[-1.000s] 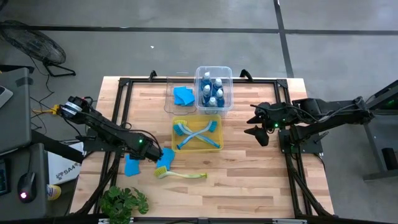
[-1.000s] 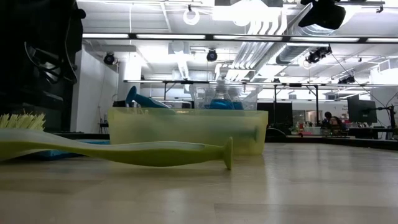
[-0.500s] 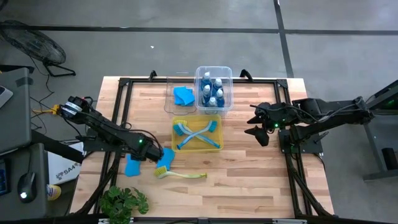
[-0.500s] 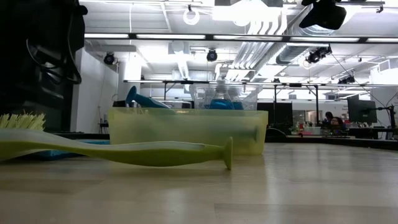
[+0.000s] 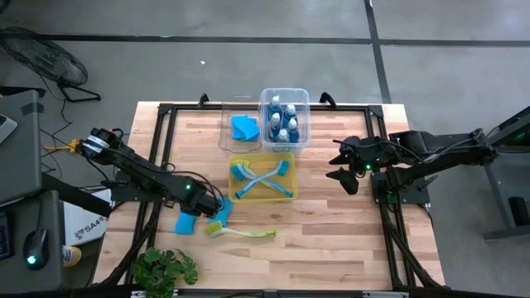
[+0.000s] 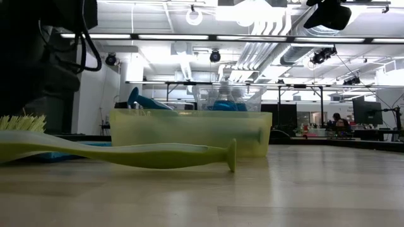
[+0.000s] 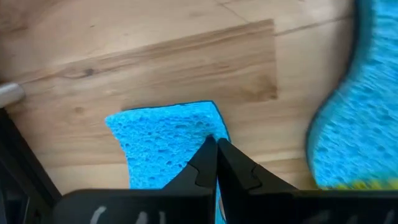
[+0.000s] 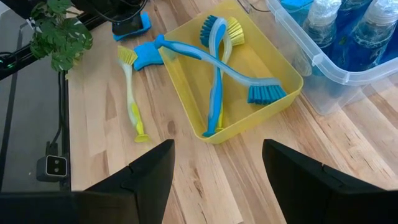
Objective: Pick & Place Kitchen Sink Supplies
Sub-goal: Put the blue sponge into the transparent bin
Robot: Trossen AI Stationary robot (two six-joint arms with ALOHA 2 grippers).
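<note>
My left end effector (image 7: 216,163) pinched fully closed on flat blue rectangular sponge (image 7: 166,140) over wooden counter (image 5: 331,223) | my right end effector (image 8: 217,163) spread wide, holding nothing, beside yellow plastic bin (image 5: 262,197)

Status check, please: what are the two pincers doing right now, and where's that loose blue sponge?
Left pincer shut on blue sponge, at table level. Right pincer open, waiting beside yellow bin. Yellow-green brush close by.

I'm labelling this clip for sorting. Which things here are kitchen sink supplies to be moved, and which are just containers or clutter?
Supplies:
- blue rectangular sponge on the table, shut left gripper at it
- yellow-green long-handled dish brush
- blue dish brushes crossed in the yellow bin
- small clear bottles of blue liquid
- blue sponges in a clear bin

Not supplies:
- yellow plastic bin
- clear plastic bins
- green leafy plant
</note>
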